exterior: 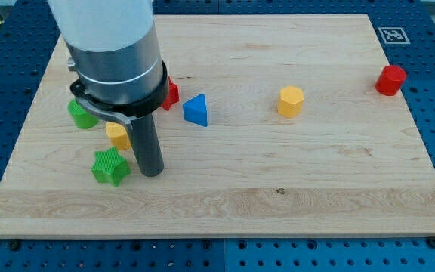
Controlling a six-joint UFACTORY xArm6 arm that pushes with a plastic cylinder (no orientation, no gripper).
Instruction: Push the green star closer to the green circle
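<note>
The green star [109, 167] lies on the wooden board near the view's lower left. The green circle [81, 114] sits above it, partly hidden by the arm's housing. A yellow block [116, 135] lies between the two, partly hidden by the rod. My tip [152, 173] rests on the board just to the right of the green star, very close to it; I cannot tell if it touches.
A red block [171, 94] peeks out right of the arm. A blue triangle [196, 110] lies beside it. A yellow hexagon [290, 101] sits right of centre. A red cylinder [390, 80] stands near the right edge of the board [278, 196].
</note>
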